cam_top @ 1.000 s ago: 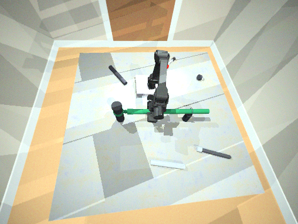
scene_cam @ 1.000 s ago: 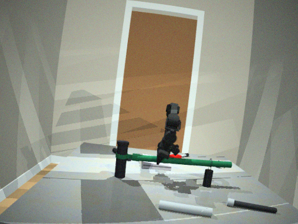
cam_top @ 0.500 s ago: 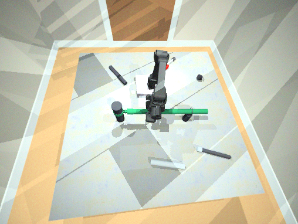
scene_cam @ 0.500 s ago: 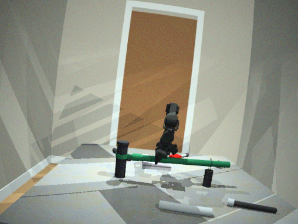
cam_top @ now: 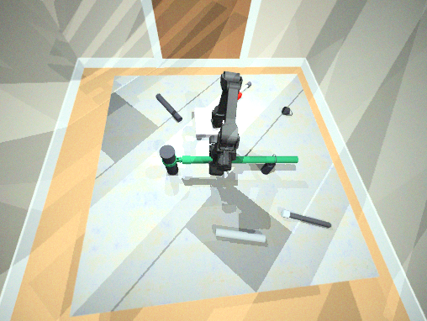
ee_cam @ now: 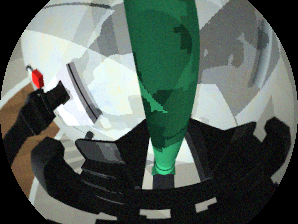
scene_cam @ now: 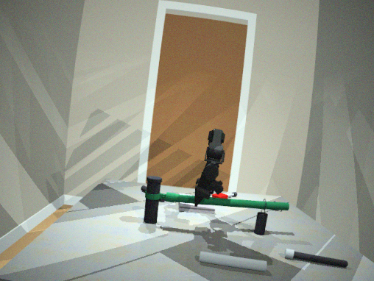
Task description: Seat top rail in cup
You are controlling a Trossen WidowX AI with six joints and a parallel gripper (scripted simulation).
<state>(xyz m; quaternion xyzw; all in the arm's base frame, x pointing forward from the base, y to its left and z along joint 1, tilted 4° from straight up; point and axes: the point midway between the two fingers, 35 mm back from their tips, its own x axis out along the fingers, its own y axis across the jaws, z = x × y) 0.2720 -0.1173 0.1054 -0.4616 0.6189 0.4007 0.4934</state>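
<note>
In the top view the arm covers the middle of the rail (cam_top: pixel 252 160), and the pincer (cam_top: pixel 220 167) fingertips are lost under the wrist. Whether the pads touch the rail cannot be told there. At the post (cam_top: pixel 168 159), the cup and band are too small to separate; the rail's cut end is hidden. In the wrist view the rail (ee_cam: pixel 160 63) runs off the top edge.
</note>
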